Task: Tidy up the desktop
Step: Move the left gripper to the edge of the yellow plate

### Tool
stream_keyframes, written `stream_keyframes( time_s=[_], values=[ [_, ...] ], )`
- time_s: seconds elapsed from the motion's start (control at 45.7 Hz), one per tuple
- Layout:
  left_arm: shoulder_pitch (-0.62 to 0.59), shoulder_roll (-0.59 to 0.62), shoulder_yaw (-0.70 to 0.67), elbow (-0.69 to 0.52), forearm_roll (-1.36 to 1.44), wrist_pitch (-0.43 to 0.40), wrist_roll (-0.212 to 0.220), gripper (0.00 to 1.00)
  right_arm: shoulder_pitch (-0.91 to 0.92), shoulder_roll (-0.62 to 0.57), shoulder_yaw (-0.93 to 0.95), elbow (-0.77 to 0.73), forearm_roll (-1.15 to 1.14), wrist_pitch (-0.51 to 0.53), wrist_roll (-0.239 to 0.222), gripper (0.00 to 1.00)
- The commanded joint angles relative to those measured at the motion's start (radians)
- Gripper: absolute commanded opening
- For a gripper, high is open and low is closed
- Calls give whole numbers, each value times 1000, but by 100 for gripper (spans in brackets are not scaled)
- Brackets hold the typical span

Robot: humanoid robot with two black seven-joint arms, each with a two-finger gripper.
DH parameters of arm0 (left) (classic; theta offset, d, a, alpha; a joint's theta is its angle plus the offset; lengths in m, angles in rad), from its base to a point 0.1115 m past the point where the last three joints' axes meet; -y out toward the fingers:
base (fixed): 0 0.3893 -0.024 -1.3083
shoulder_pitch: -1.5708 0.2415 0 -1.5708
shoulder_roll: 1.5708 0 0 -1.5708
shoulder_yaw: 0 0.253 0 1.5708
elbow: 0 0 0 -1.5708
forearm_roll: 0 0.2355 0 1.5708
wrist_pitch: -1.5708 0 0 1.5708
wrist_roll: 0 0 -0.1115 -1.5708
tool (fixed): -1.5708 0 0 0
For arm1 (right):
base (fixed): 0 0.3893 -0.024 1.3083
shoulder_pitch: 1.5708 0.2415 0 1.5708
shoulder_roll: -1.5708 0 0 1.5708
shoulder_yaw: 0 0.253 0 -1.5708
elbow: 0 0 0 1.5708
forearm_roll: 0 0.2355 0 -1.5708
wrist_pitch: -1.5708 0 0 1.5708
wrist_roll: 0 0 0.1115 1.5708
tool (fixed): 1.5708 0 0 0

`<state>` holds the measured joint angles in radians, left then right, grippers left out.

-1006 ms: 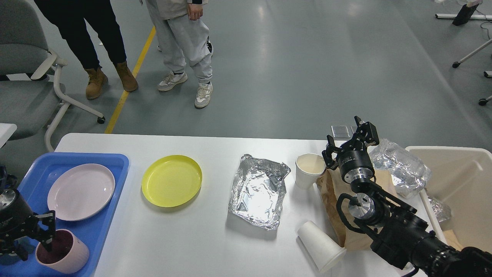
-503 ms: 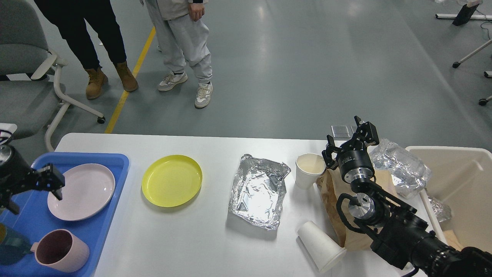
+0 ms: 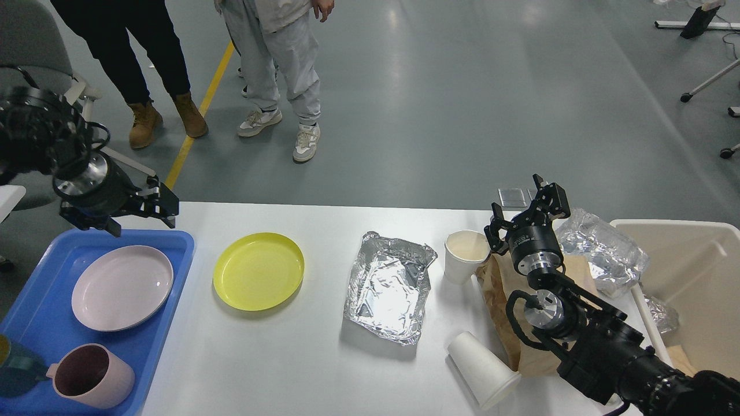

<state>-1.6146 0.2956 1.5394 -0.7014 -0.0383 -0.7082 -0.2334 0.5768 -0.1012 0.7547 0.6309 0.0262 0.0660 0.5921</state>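
Observation:
The white desktop (image 3: 324,358) carries a yellow plate (image 3: 258,271), a crumpled foil tray (image 3: 390,286), an upright paper cup (image 3: 465,254), a paper cup on its side (image 3: 483,370) and a brown paper bag (image 3: 509,300). My left gripper (image 3: 144,227) hovers open and empty over the far edge of the blue tray (image 3: 167,260). My right gripper (image 3: 520,199) stands open and empty just right of the upright cup, above the bag.
The blue tray holds a pink plate (image 3: 121,287) and a pink mug (image 3: 92,375). A beige bin (image 3: 688,277) sits at the right edge with crumpled clear wrap (image 3: 604,248) beside it. Two people stand beyond the table; a grey chair is at far left.
My left gripper let go of the pink mug, rose out of the tray and moved to the back right, over the tray's far edge. The right arm has not moved.

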Motion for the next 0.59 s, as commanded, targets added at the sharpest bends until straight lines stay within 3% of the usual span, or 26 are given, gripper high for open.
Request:
stream_keyframes(
  time_s=[0.0, 0.241, 0.569],
  values=[
    [131, -33, -35, 104, 0, 62, 0, 92, 0, 0, 0, 1, 0, 0, 0, 100],
    [249, -73, -145, 189, 0, 72, 2, 92, 0, 0, 0, 0, 0, 0, 0, 100],
    [363, -102, -222, 223, 1, 173, 3, 92, 0, 0, 0, 0, 0, 0, 0, 100]
  ],
)
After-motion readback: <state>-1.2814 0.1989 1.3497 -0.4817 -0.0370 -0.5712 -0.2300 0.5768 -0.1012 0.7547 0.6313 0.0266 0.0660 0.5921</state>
